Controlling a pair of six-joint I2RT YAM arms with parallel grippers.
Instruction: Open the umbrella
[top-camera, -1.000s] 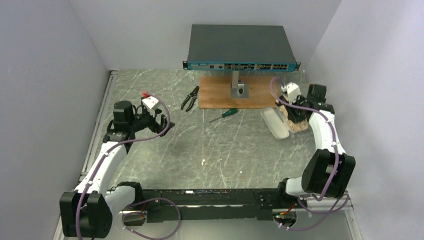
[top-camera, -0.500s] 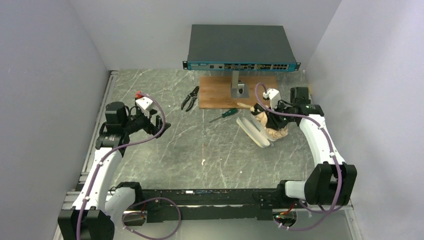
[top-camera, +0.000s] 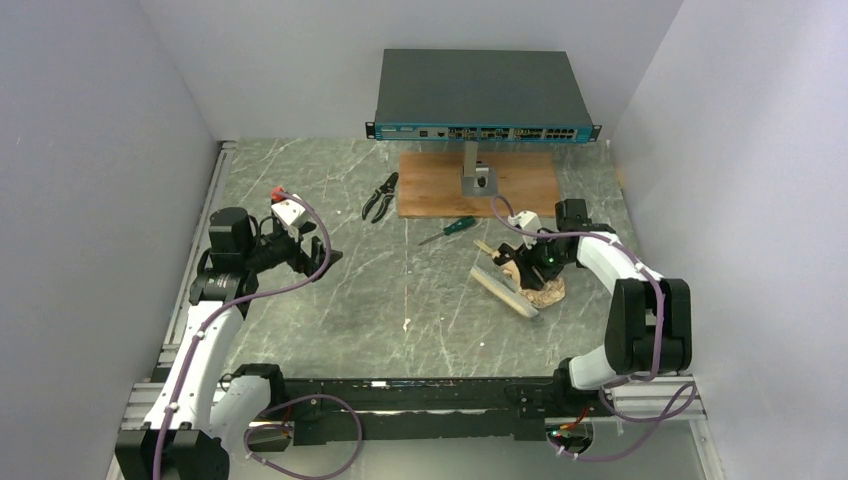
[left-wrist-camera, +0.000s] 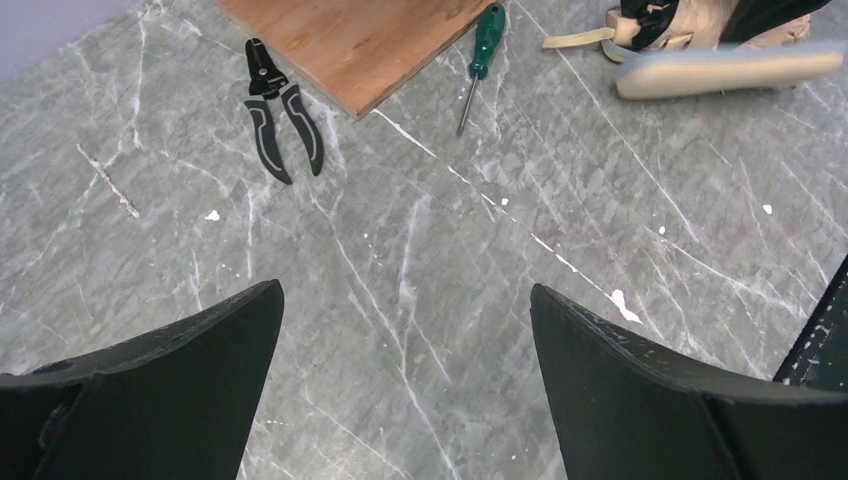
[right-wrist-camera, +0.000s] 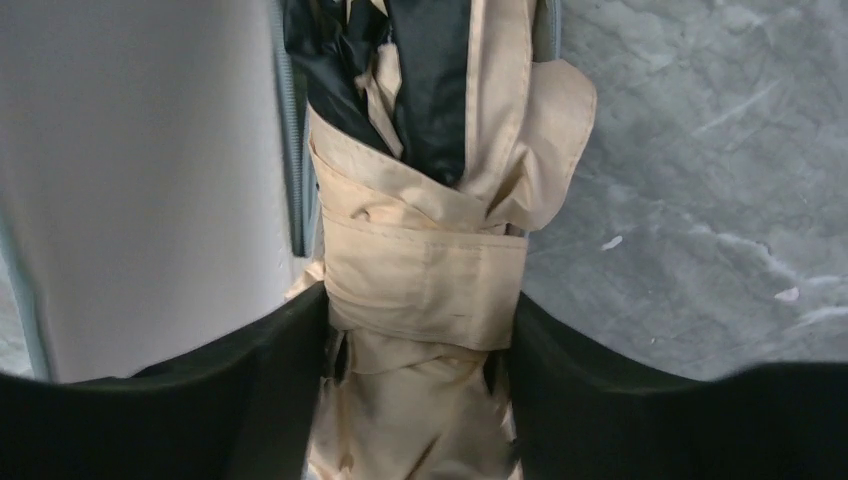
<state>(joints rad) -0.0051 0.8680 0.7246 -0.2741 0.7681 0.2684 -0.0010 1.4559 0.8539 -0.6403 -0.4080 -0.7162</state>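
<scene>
While the right gripper (right-wrist-camera: 415, 335) reached over the right half of the table (top-camera: 400, 290), its fingers (right-wrist-camera: 250, 400) stood partly apart on either side of the umbrella (right-wrist-camera: 420, 270), touching the fabric on both flanks; whether they pressed it or merely bracketed it could not be told. The umbrella lay folded on the tabletop, right of centre and in front of the wooden board (top-camera: 440, 185). It was a soft, bunched bundle of pale gold-beige cloth, creased and slightly glossy, bound round its middle by a flat strap of the same cloth, with smooth black lining showing in folds at the far end. Just beside it, on its left, lay a flat, long oval sleeve (top-camera: 503, 290) in pale beige with a thin grey edge, tilted on its side. The left gripper (left-wrist-camera: 405, 300) hung over bare tabletop on the left with its blunt black fingers (left-wrist-camera: 170, 380) spread wide, holding nothing. The table surface was grey marble-patterned stone veined in white
</scene>
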